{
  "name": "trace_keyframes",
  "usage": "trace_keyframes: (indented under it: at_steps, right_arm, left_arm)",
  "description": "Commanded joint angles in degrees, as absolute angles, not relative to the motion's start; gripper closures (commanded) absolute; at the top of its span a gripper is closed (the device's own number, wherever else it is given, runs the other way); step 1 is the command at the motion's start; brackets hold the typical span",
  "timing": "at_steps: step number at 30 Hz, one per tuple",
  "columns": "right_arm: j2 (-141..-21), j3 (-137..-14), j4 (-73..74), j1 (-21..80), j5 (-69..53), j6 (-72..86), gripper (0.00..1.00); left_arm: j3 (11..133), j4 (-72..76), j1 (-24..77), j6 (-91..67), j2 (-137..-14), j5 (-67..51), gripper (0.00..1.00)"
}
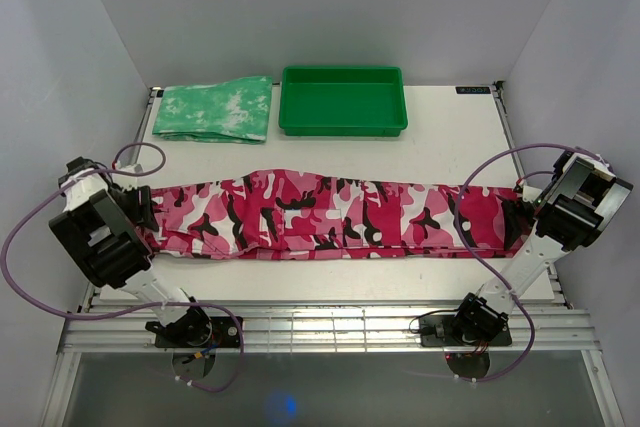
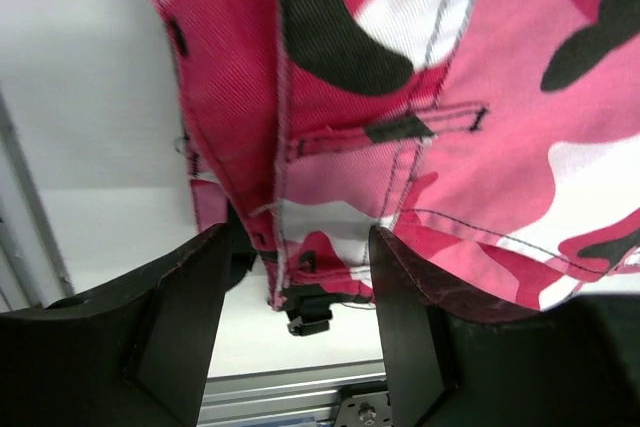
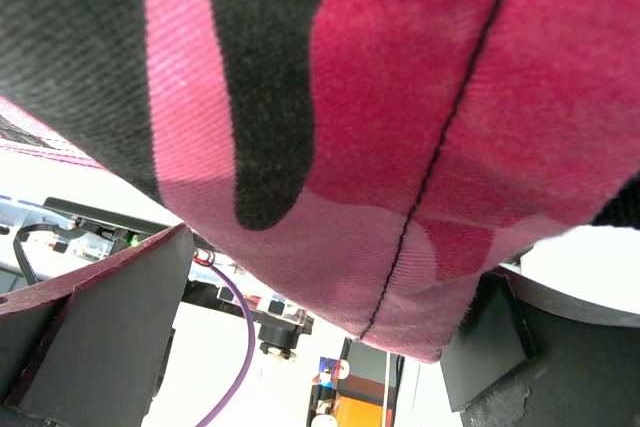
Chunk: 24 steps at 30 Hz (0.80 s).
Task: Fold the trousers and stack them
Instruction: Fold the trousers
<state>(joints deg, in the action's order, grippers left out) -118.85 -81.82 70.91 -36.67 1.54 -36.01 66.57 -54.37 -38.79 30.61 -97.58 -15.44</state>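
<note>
The left pincer (image 2: 300, 237) is sitting at the left end of the trousers (image 1: 330, 215), low over the surface (image 1: 450, 137). Its dark fingers (image 2: 180, 317) are standing partway apart, and the seamed, stitched end of the cloth is bunching below their tips, clear of the left one. They are not pressing on it, only framing it.

The right pincer (image 3: 335, 257) is sitting at the opposite end. Its fingers (image 3: 110, 327) are spread wide with the hem of a leg lying loosely between them, so it is gaping and gripping nothing.

Between the two, the trousers are lying stretched out flat in one long band across the middle of the surface, from left to right.

Farther back, a folded green-and-white cloth (image 1: 215, 109) is resting at the far left. Just beside it on the right, a green tray (image 1: 343, 102) is sitting against the back edge.
</note>
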Motion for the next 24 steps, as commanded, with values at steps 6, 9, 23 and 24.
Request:
trace_keyframes:
  at_steps: [6,9,23,24]
  right_arm:
    - [-120.06,-83.85,61.70,-37.27,1.41,-37.35,0.02]
    - [-119.97,-83.58,61.61,-37.27,1.49,-37.35,0.02]
    - [-120.06,-84.02,61.44,-37.18,2.02,-37.27,0.02]
    - [-120.06,-84.11,61.35,-37.18,2.20,-37.27,0.02]
  left_arm:
    - [72.33,-54.58,-38.23,30.58,-100.46,-19.95,0.32]
    - [71.72,-55.02,-37.53,30.85,-100.37,-21.35,0.33]
    - [71.54,-55.72,-36.47,31.02,-101.69,-19.17,0.67]
    - [72.33,-55.72,-36.47,31.46,-101.78,-18.55,0.68]
